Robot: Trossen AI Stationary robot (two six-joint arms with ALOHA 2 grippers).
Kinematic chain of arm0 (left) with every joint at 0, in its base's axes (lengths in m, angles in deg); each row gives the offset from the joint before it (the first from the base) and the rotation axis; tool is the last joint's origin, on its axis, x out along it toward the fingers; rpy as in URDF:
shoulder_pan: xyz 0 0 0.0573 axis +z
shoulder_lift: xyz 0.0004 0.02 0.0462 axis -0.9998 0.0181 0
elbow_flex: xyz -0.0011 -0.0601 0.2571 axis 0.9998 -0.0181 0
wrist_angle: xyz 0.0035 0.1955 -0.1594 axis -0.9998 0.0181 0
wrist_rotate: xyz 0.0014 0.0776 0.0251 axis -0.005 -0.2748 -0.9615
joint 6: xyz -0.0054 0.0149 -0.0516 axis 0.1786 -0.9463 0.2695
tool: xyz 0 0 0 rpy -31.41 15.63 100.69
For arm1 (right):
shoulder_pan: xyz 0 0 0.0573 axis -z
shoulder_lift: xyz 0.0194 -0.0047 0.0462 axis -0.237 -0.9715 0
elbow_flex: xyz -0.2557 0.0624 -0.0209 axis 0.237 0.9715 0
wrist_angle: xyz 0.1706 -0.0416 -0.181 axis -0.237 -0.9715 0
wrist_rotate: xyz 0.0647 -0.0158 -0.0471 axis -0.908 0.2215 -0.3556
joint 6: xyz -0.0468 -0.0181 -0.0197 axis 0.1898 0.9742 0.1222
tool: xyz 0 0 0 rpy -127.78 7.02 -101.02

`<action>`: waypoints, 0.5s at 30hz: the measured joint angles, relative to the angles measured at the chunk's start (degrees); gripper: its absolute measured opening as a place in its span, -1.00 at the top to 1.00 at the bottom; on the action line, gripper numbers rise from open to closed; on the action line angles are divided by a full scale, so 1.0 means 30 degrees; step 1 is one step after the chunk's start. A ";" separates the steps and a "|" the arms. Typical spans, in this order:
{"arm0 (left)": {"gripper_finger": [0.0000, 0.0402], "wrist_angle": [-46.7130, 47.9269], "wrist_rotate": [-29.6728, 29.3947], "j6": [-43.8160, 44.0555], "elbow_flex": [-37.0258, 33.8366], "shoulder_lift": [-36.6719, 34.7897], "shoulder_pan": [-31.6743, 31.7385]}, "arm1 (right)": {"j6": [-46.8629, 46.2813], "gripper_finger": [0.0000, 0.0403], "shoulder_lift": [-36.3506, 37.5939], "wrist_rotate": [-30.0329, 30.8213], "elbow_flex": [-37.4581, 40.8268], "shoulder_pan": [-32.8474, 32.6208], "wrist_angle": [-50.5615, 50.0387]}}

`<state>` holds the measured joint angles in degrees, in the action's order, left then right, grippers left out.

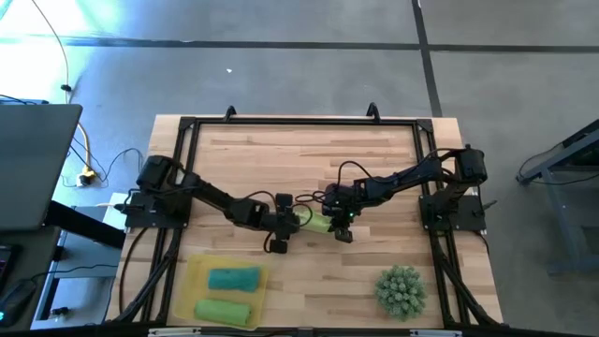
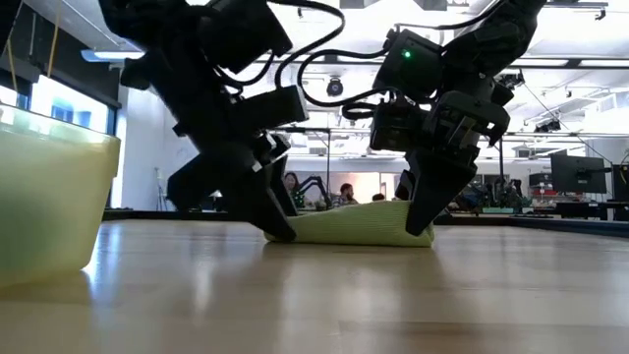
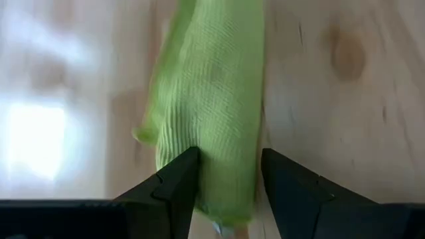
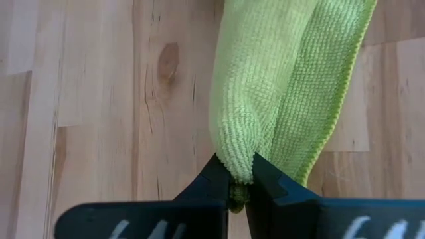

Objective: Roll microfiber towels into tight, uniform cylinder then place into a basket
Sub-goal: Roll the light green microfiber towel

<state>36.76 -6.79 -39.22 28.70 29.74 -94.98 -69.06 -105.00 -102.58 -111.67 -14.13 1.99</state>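
Note:
A lime-green microfiber towel (image 1: 314, 221), loosely rolled lengthwise, lies on the wooden table (image 1: 281, 154) between my two grippers. My right gripper (image 4: 236, 176) is shut on its right end. My left gripper (image 3: 229, 159) is open at its left end, with one finger on either side of the roll (image 3: 212, 99). In the low view the towel (image 2: 359, 224) rests flat on the table. The basket (image 1: 192, 281), a yellow translucent tray at the near left, holds a teal roll (image 1: 234, 278) and a green roll (image 1: 223, 310). My left gripper straddles the towel's left end (image 3: 219, 192) from above, slanting down. One finger (image 3: 179, 172) lies against or on the cloth; I cannot tell whether the other touches it. My right gripper pinches the rolled fold at the towel's right end (image 4: 238, 162) between its two fingers, slanting down from above. The fingers lie along the roll. The towel stays on the table, with a looser flap (image 4: 319, 113) beside the pinched fold.
A green spiky ball-shaped thing (image 1: 401, 288) stands at the near right of the table. The basket's wall (image 2: 49, 197) rises at the left in the low view. Bare wood stretches toward the far edge behind the arms.

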 joint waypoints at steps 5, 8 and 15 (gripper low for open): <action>0.24 0.0019 0.1875 0.1926 -0.0008 0.0209 0.0824 | 0.0073 0.88 0.0000 0.0020 0.0000 0.0000 0.0020; 0.31 0.0104 0.3403 0.3779 0.0016 0.0160 0.1424 | 0.0029 0.70 0.0112 -0.0018 0.0000 0.0007 -0.0146; 0.60 -0.0348 0.7345 0.8044 0.0075 0.0777 0.2691 | 0.1641 0.40 0.2392 -0.0086 0.0015 0.0016 -0.2579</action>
<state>35.72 15.25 -15.09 28.93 32.07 -86.91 -64.14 -97.82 -102.84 -111.62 -14.09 -5.74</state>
